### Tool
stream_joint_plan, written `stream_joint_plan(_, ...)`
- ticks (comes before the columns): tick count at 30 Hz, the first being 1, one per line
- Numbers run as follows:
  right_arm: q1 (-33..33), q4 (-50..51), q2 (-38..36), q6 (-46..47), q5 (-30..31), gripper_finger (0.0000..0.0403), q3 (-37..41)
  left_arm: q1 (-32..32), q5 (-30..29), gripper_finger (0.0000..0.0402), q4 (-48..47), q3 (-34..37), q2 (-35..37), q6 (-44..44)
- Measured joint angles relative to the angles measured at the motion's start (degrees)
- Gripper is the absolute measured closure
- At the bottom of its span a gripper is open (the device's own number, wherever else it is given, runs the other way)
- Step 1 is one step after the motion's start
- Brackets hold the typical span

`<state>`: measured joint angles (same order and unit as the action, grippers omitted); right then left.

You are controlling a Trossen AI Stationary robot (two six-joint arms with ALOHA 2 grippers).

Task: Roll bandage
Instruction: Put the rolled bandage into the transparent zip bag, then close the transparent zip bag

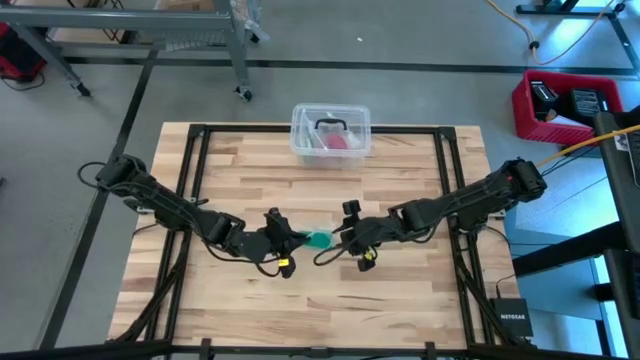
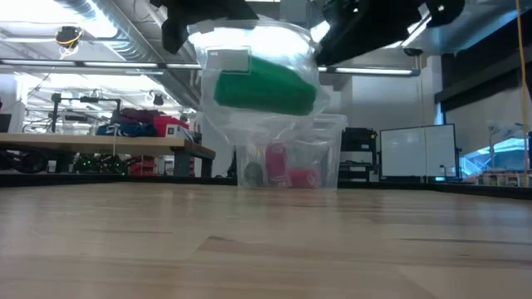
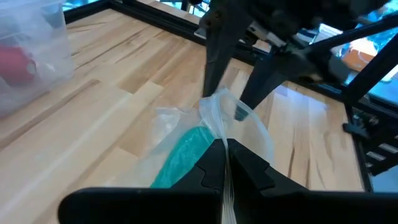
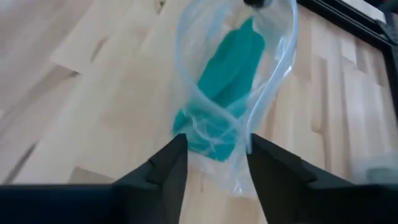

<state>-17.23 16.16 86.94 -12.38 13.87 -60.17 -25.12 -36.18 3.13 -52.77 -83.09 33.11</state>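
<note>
The teal-green bandage (image 4: 221,93) is a wad inside a clear plastic bag (image 4: 273,74). The bag hangs above the middle of the table (image 1: 400,300), and the low view shows it (image 2: 258,75) clear of the wood. My left gripper (image 3: 224,158) comes from the table's left and is shut on the bag. My right gripper (image 4: 214,155) comes from the right and is open. Its two fingers (image 3: 214,56) stand on either side of the bag's other end. My left gripper pinches a gathered edge of the clear bag (image 3: 217,127) between its two shut fingers. It comes from the table's left, slanting a little downward. The bag, with the bandage (image 3: 183,155) inside, hangs clear of the table. My right gripper's open fingers (image 4: 171,162) flank the bag's end; whether they touch the plastic cannot be told.
A clear plastic tub (image 1: 331,135) holding pink-red items stands at the table's far edge, in the middle. A black frame (image 1: 195,160) runs along the table's sides. Bare wood lies in front of and beneath the bag.
</note>
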Motion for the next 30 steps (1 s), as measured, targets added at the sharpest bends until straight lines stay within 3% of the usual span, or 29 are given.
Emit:
stream_joint_plan(8, 0.0, -4.1, 0.7, -0.7, -0.2, 0.0294, -1.1, 0.0, 0.0, 0.0396, 0.1, 0.0, 0.0, -0.3)
stream_joint_plan(14, 0.0, -4.1, 0.5, -3.2, 1.0, 0.0391, -1.1, -0.1, 0.0, 0.0396, -1.5, 0.0, 0.0, -0.9)
stream_joint_plan(22, 0.0, 6.9, -6.6, 0.5, 1.8, 0.0397, -4.7, -1.0, -0.4, 0.0396, -4.1, -0.2, 2.4, -5.0)
stream_joint_plan(30, 2.1, 7.3, -3.3, 1.5, -1.3, 0.0399, -4.6, -0.4, 0.1, 0.0383, -3.4, 0.0, 3.8, -13.3)
